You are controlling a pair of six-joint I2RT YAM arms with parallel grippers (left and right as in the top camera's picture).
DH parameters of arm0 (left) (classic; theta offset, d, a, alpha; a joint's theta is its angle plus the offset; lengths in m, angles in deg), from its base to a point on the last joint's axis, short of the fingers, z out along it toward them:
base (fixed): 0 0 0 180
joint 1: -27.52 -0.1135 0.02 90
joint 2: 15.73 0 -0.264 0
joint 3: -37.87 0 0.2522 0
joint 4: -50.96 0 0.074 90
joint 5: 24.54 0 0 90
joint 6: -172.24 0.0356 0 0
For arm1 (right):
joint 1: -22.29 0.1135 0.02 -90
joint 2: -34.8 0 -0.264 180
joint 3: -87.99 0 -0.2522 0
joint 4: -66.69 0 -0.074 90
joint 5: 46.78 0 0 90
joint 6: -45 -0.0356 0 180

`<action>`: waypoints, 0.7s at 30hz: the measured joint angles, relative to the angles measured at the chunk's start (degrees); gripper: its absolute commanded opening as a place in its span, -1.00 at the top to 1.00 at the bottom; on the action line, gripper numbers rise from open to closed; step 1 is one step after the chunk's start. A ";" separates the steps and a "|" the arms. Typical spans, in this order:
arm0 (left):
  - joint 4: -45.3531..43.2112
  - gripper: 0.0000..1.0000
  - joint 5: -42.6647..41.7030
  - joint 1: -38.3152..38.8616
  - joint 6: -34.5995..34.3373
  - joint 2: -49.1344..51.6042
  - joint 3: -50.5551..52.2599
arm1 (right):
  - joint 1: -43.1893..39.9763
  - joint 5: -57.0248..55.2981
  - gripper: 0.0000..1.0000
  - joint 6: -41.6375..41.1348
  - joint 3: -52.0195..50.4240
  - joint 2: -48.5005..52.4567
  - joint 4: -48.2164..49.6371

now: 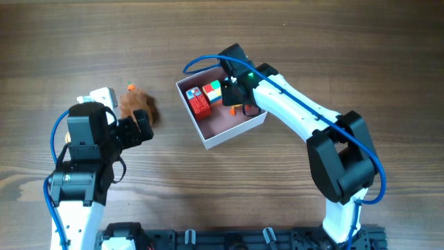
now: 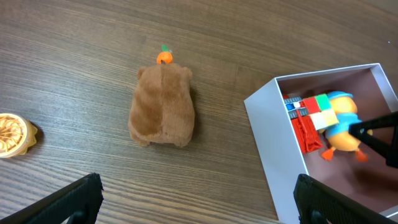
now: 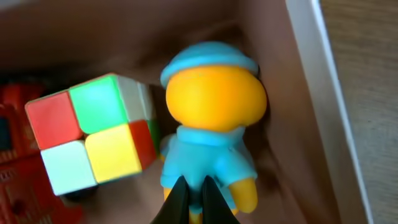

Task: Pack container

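Note:
The container [image 1: 229, 133] is a square white-walled box with a dusty-pink floor, at table centre; it also shows in the left wrist view [image 2: 273, 143] and the right wrist view [image 3: 323, 81]. Inside lie a red toy [image 1: 198, 101] and a colour cube [image 1: 214, 91] [image 3: 93, 134]. My right gripper [image 1: 234, 94] [image 3: 191, 186] is inside the box, shut and empty by the lower body of a yellow duck figure in blue clothes [image 3: 214, 106] [image 2: 342, 121]. My left gripper [image 1: 141, 126] [image 2: 198, 186] is open and empty, just short of a brown plush animal [image 1: 135, 104] [image 2: 161, 106] lying on the table left of the box.
A golden round object [image 2: 12, 134] lies at the left of the plush. A small white object [image 1: 103, 95] sits behind the left arm. Bare wood table surrounds the box.

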 measured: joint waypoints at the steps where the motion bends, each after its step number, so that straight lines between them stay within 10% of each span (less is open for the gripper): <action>1: 0.00 -1.00 0.00 0.00 0.00 0.00 0.00 | 0.00 -0.09 0.91 0.02 0.00 0.00 0.66; 14: 0.00 -1.00 0.00 0.00 0.00 0.00 0.00 | 0.00 -0.31 0.35 0.81 0.00 -0.02 -6.05; 18: 0.00 -1.00 0.00 0.00 0.02 0.00 0.00 | 0.00 -0.31 0.43 4.31 0.42 -4.42 -8.07; 21: 0.00 -1.00 0.00 0.00 0.02 0.00 0.00 | -0.52 -2.71 0.91 4.92 1.75 -15.19 -9.07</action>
